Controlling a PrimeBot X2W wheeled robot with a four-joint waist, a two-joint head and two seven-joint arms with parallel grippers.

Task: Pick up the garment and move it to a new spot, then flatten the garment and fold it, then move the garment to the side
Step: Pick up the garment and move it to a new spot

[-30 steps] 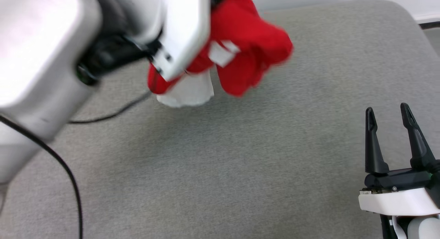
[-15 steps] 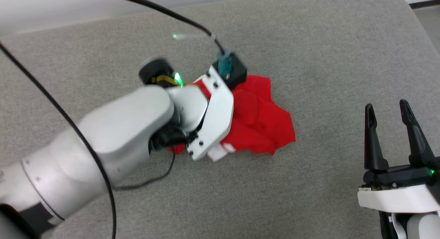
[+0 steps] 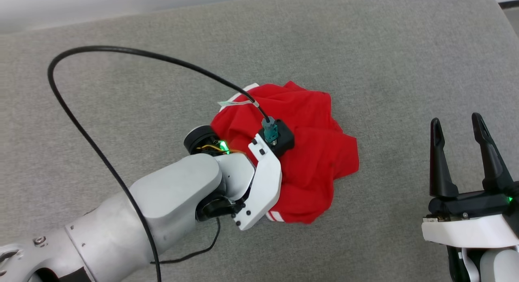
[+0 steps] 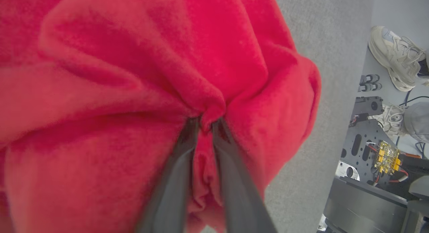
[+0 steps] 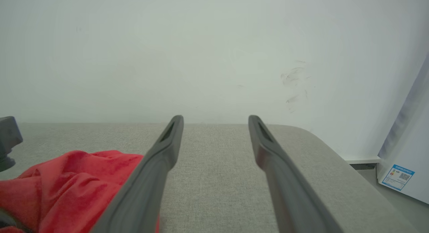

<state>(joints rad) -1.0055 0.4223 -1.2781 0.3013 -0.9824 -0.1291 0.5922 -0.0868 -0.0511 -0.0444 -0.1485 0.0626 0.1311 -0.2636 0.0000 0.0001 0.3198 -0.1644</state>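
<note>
Left gripper pinching the heaped red jersey
Narrow jaws nip one fold mid grey cushion; pulling away before fully letting go could drag the heap off-spot. Right gripper waits wide, empty.

no legible text, blue-white sticker print too small to read

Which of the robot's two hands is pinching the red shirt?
The left gripper: its dark fingers squeeze a fold of the red shirt between them. The right gripper stands wide open, apart from the shirt, holding nothing.
</note>
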